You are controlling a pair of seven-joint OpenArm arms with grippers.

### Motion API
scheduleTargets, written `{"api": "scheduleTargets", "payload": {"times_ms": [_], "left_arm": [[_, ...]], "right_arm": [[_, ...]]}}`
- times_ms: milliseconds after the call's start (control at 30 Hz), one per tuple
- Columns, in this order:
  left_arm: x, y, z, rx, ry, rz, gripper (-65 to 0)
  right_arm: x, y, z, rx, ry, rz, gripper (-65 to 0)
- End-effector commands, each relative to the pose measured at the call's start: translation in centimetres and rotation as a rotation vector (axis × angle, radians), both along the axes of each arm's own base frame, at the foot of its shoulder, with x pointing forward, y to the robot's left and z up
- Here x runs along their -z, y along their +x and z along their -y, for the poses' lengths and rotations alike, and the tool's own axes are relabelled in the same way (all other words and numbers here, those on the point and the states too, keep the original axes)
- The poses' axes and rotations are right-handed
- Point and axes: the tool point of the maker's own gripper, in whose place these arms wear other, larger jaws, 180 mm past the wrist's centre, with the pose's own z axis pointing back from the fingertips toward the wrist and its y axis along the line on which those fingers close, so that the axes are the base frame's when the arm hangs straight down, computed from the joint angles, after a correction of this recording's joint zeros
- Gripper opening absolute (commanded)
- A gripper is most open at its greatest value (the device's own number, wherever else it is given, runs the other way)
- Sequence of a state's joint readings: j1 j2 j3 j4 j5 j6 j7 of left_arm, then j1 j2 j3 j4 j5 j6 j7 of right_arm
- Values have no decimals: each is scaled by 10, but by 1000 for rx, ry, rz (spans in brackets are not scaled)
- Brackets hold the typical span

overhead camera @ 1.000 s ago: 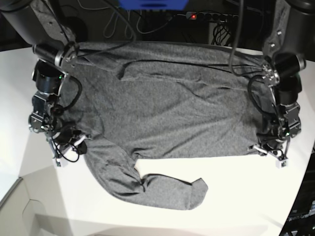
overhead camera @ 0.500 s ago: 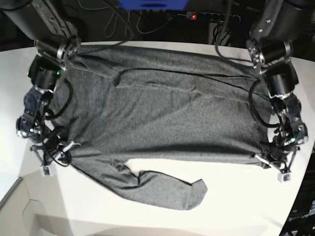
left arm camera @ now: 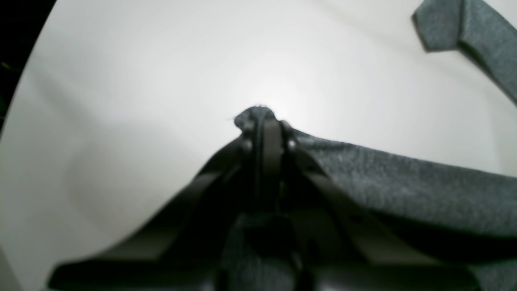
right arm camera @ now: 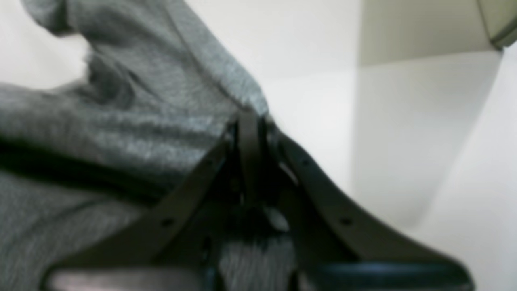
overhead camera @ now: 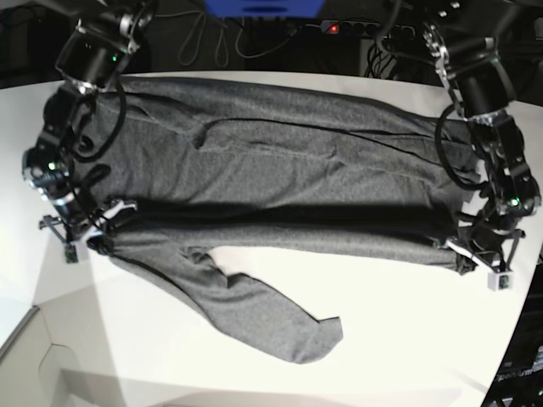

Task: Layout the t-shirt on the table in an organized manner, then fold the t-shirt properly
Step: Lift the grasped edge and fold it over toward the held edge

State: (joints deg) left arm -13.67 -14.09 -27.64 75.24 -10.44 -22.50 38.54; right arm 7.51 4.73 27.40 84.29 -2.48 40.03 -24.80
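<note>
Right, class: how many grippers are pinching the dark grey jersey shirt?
2. The left gripper pinches the dark grey jersey shirt at the base view's right edge; the right gripper pinches its opposite edge.

Wrist views soft, right one blurriest; glare on table (left arm camera: 282,72); base view sharp, dark background.

You've swung both arms outward in the base view: the right gripper (overhead camera: 81,237) has moved further left and the left gripper (overhead camera: 479,263) further right. The t-shirt (overhead camera: 280,170) is now pulled wider and tauter, its near edge lifted, and the sleeve's end has shifted slightly left.
</note>
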Motion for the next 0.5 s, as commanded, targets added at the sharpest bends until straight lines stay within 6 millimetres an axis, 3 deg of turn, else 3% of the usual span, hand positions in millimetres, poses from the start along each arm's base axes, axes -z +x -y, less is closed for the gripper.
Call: {"api": "scheduleTargets", "payload": {"times_ms": [0, 167, 467], "left_arm": [[-23, 5, -8, -12, 9, 74, -650], [-27, -19, -26, -74, -40, 110, -650], [-11, -53, -22, -59, -26, 46, -650]], "right_arm": [[-15, 0, 3, -2, -13, 43, -650], [-16, -36, 4, -6, -75, 10, -650], [4, -88, -8, -23, -95, -69, -650]]}}
